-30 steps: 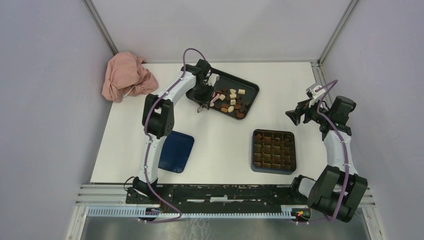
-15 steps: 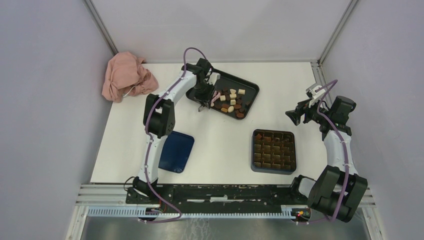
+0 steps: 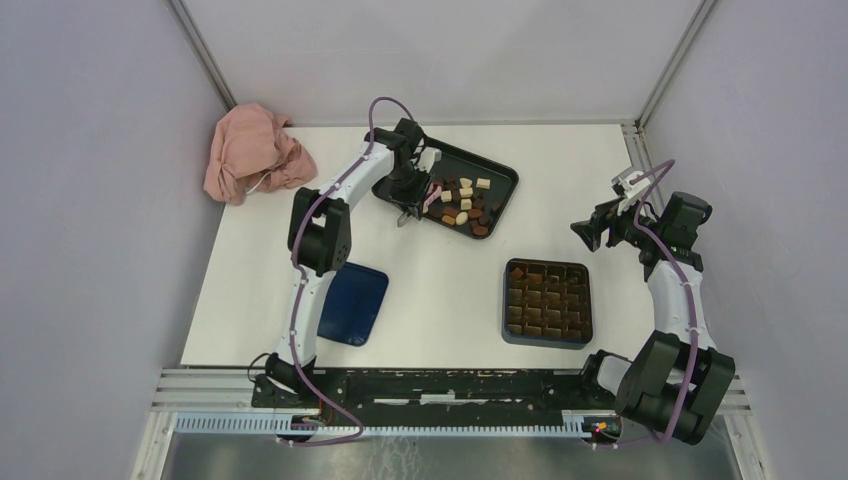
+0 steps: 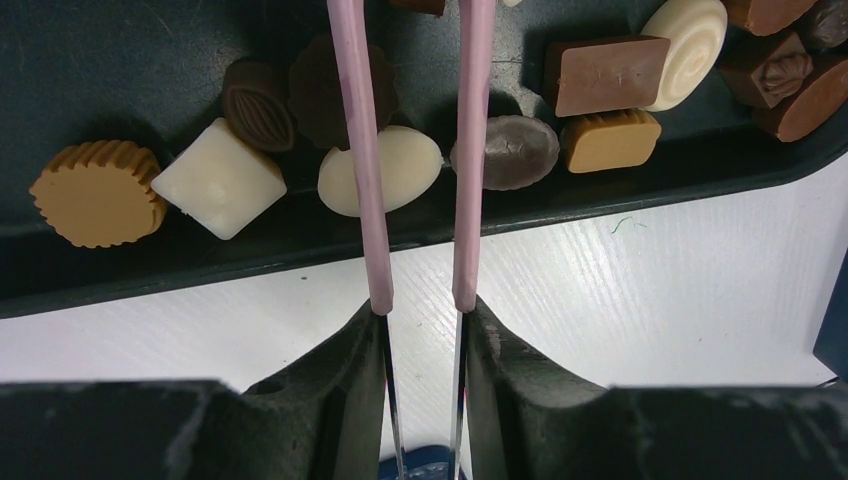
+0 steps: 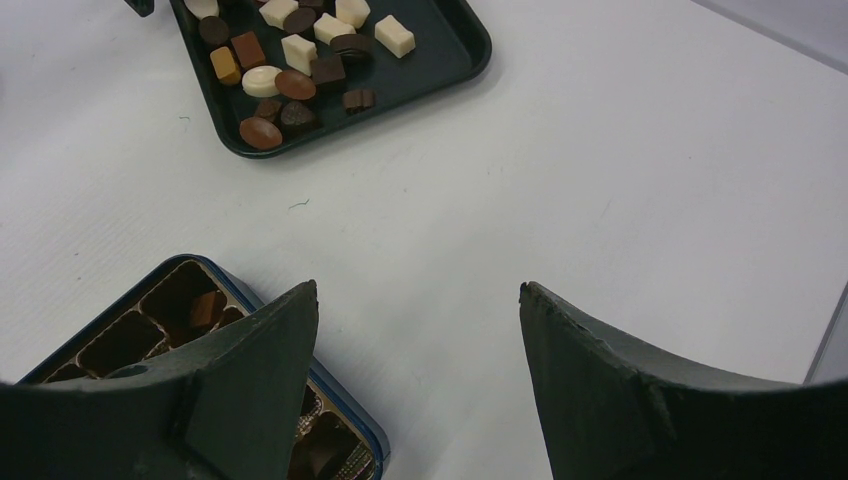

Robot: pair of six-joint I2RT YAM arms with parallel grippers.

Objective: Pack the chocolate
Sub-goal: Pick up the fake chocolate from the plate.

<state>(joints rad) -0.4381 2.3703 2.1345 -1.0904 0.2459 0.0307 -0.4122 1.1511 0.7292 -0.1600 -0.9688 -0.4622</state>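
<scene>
Chocolate (image 4: 605, 75) lies dead ahead of the left gripper (image 4: 420, 310), which clamps the pink tongs (image 4: 472, 150), jaws narrow. Tong arms run forward over the near rim of the dark tray (image 4: 100, 60); a cream oval piece (image 4: 410, 165) lies crosswise beneath one arm. Right gripper (image 5: 418, 290) gapes wide, empty, well apart; left is nearer.

The left gripper (image 4: 420, 310) is extended far forward and closed on pink tongs (image 4: 360, 150); the right gripper (image 5: 415, 300) is held aloft, spread wide.
</scene>
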